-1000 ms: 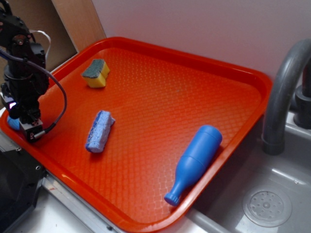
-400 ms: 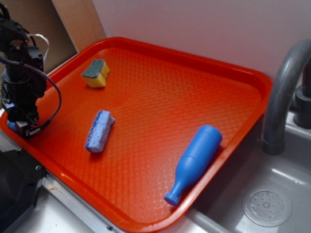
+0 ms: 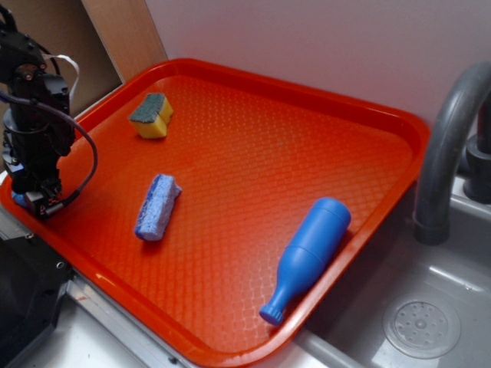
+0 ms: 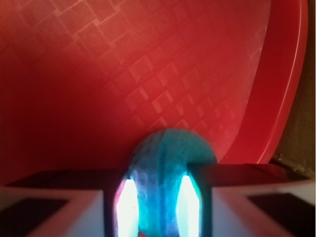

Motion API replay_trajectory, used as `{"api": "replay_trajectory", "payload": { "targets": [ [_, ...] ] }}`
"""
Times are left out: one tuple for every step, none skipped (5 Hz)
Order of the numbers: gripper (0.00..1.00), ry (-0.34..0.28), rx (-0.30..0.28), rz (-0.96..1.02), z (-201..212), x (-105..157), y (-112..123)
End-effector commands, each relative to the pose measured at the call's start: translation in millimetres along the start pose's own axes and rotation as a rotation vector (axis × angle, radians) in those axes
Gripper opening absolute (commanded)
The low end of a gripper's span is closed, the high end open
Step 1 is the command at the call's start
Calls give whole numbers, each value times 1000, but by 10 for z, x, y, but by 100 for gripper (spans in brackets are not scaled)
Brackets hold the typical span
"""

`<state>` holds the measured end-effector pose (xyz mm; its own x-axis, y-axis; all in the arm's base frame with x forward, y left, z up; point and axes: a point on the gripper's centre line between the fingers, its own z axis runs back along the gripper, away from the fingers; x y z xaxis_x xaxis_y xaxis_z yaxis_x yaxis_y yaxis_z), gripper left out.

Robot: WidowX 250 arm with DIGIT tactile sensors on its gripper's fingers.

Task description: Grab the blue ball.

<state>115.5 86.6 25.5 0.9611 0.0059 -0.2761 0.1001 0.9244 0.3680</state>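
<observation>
Red tray (image 3: 253, 115): plastic, textured floor, raised rim; carries everything on this bench.
Ball (image 4: 168, 163): light blue, knitted surface; sits at the tray's left edge near the front-left corner. In the exterior view only a sliver shows under the arm (image 3: 19, 201).
Gripper (image 4: 158, 197): down at the tray's left edge, directly over the ball (image 3: 34, 201).
Fingers (image 4: 126, 207): one on each side of the ball, both flush against it in the wrist view, with the ball bulging forward past them. Reads as pinching the ball; how firm the pinch is, I cannot tell.
Sponge (image 3: 151, 115): yellow with a green top, near the back-left corner, well apart from the gripper.
Scrubby (image 3: 157, 207): oblong, blue, left of tray centre, clear of the arm.
Bottle (image 3: 307, 257): blue, lying on its side against the right rim.
Tap (image 3: 449, 146): grey, off the tray to the right; irrelevant.
Step in hand: closing on the ball; judged near the end of the grasp, lift not yet made.
Next move calls for: a straight rise, keeping the squeeze constant. The rim is close on the left, so avoid any drift that way.
Risk: a soft round ball may squirt forward out of the pads if the pinch sits behind its widest part.
</observation>
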Motion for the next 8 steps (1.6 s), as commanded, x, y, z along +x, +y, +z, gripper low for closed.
{"api": "replay_trajectory", "payload": {
  "targets": [
    [0,-274,-139,60,1130,118,-255],
    [0,-449,-246,122,1817,87,-370],
    [0,-481,-304,144,2336,4,-272],
    [0,-461,-318,149,2720,-199,9],
    [100,-395,-326,217,2332,-373,194],
    [100,-282,-396,264,1655,-545,358],
    [100,-200,-331,279,1135,-573,416],
    [100,-228,-332,264,755,-519,395]
  ]
}}
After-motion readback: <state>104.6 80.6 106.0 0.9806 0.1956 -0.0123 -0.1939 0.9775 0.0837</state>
